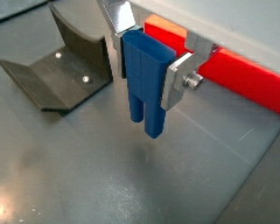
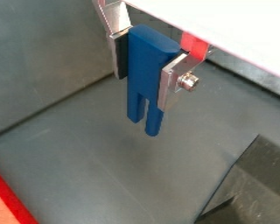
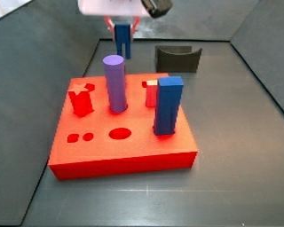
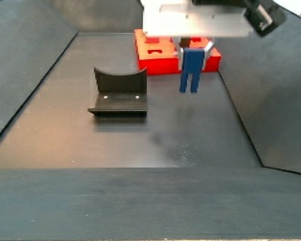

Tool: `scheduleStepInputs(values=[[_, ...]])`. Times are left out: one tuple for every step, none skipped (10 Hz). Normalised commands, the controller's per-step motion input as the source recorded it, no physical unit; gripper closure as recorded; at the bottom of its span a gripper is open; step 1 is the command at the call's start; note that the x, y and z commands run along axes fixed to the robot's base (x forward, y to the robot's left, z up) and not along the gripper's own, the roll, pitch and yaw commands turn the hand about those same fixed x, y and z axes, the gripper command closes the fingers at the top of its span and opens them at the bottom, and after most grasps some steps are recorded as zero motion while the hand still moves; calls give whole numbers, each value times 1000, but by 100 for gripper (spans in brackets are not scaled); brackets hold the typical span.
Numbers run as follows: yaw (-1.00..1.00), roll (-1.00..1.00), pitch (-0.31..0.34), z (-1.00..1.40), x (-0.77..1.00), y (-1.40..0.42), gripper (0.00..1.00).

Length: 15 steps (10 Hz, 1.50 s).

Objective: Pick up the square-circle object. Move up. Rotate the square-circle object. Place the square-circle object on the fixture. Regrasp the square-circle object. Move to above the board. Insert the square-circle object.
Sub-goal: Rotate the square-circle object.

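Observation:
The square-circle object [image 1: 149, 92] is a dark-blue piece with two short legs pointing down. My gripper [image 1: 149, 66] is shut on its upper part, one silver finger [image 1: 178, 80] on each side. Both wrist views show it hanging clear of the grey floor, and the object [image 2: 143, 87] sits between the plates of the gripper [image 2: 146, 70]. In a side view the object [image 4: 190, 71] hangs below the gripper [image 4: 191, 45], right of the fixture [image 4: 118, 92] and in front of the board [image 4: 160, 58]. The fixture [image 1: 60, 66] stands empty.
On the red board [image 3: 121, 151] stand a tall purple cylinder [image 3: 114, 82], a tall blue square post [image 3: 169, 105] and short red pegs [image 3: 81, 99]. Dark sloping walls ring the floor; the fixture [image 3: 177, 58] sits behind the board.

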Motion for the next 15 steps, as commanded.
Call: scheduleStepInputs(values=[[-14,-218,-31,-478,36,11,100],[-14,-222,-27,-348,38,12,100],[-16,-226,-21,-221,41,14,100],[-15,-229,-15,-98,44,18,100],[-16,-230,1,-97,24,17,100],[-16,-230,1,-98,24,16,100],[-16,-230,1,0,0,0,0],[-11,-228,0,1,2,13,0],[-11,-228,1,0,1,13,0],[-11,-228,1,0,1,13,0],[-11,-228,2,-1,1,14,0],[-11,-227,2,-1,1,14,0],[-11,-227,2,-1,1,14,0],[-11,-227,2,-2,0,14,0],[-11,-227,2,-2,0,14,0]])
